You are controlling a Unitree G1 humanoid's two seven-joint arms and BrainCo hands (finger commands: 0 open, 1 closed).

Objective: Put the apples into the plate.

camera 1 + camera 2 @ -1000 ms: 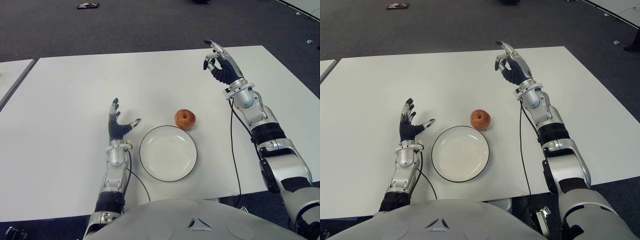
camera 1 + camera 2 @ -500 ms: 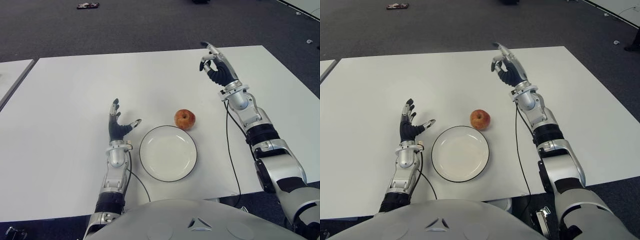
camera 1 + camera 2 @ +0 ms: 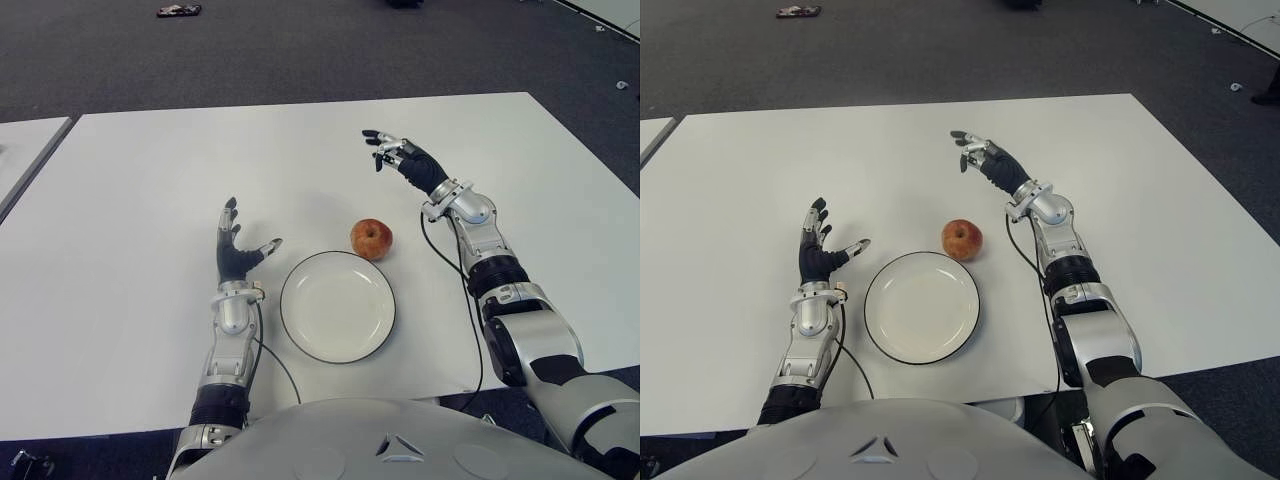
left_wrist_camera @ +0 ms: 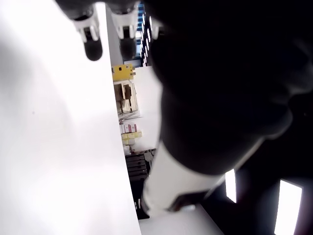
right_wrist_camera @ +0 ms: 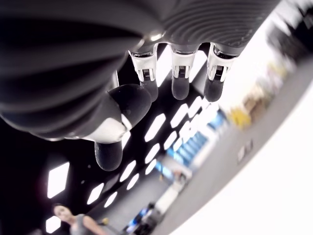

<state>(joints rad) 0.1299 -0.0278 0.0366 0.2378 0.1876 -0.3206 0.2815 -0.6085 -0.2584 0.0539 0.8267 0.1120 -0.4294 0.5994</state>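
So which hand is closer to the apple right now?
Right. The right hand hovers open just beyond the apple, slightly to its right. The left hand shows open to the left of the plate, farther off.

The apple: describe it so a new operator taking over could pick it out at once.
On the white table, find the round white plate with the dark rim, right in front of the robot. The apple sits on the table just off the plate's far right edge, not in it. It is the only small, round, reddish thing there.
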